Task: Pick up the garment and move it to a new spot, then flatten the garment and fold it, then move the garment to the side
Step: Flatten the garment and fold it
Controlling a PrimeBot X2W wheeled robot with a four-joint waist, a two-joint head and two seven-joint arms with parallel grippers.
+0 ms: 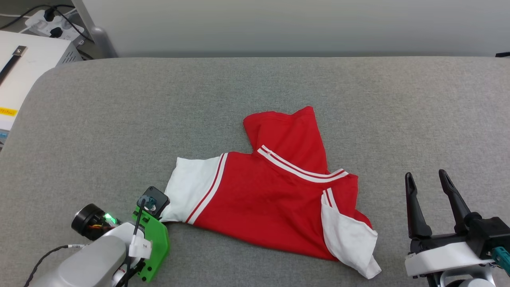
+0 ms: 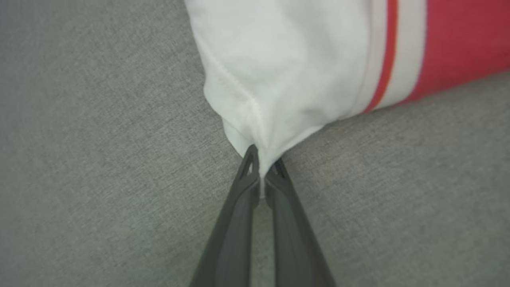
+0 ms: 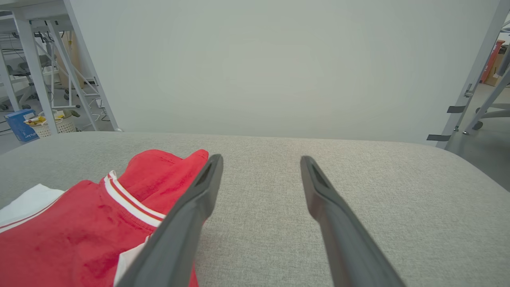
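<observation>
The garment (image 1: 275, 199), a red T-shirt with white sleeves and striped trim, lies crumpled on the grey padded table (image 1: 119, 119), one part folded back at its top. My left gripper (image 2: 262, 169) is shut on the hem corner of the garment's white left sleeve (image 2: 287, 67), pinching the cloth between both fingertips. In the head view the left wrist (image 1: 149, 207) sits at that sleeve's lower corner, its fingers hidden beneath it. My right gripper (image 1: 426, 179) stands open to the right of the garment, off the cloth, with nothing between its fingers (image 3: 199, 199). The garment (image 3: 79, 223) lies to their left.
A white box (image 1: 24, 71) and a power strip (image 1: 48, 20) sit beyond the table's far left corner. A pale wall (image 1: 299, 28) runs behind the table. Metal frame legs (image 3: 474, 71) and shelving (image 3: 40, 79) stand on the floor past the table.
</observation>
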